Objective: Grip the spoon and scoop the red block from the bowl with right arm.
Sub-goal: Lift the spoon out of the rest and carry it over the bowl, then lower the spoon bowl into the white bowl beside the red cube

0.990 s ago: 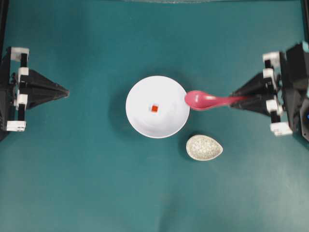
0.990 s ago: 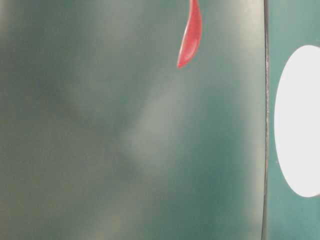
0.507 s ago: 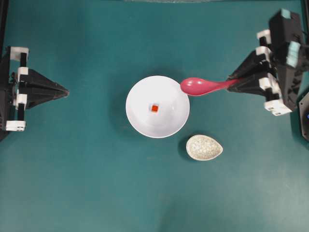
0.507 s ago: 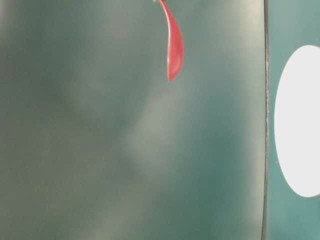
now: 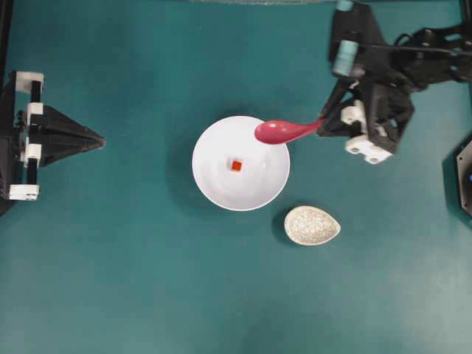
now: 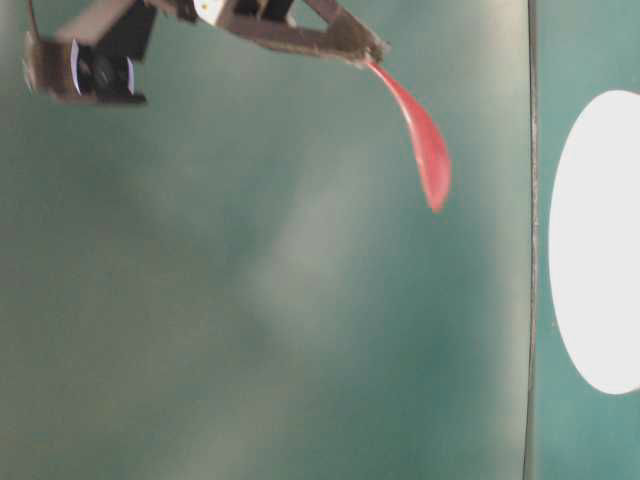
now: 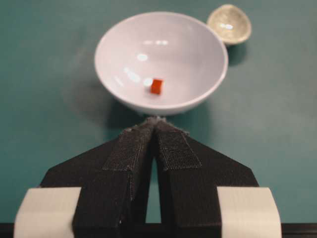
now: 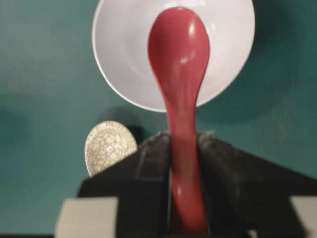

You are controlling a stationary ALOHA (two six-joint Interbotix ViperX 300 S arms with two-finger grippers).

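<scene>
- One bowl (image 5: 240, 163), white and round, sits near the middle of the green table (image 5: 133, 280).
- One red block (image 5: 236, 166) lies inside the bowl, near the centre of its floor.
- One spoon (image 5: 284, 131), glossy pink-red, hangs in the air, its deep end over the bowl's upper right rim in the overhead view, clear of the block.
- One speckled beige spoon rest (image 5: 312, 225) lies on the table just beside the bowl, below and right of it, apart from it.
- Two arms: the right gripper (image 5: 324, 124) is clenched on the spoon's handle; the left gripper (image 5: 99, 139) is closed with nothing in it, well apart from the bowl on the left.
- The right wrist view shows the handle pinched between the two black fingers (image 8: 151, 163), with the spoon's deep end lying across the bowl; the block is hidden there.
- The left wrist view shows the left fingers (image 7: 133, 148) pressed together at their tips, and the block on the bowl's floor; the spoon does not appear in it.
- The table-level view is blurred; it shows the spoon slanting down from the right gripper's tip.
</scene>
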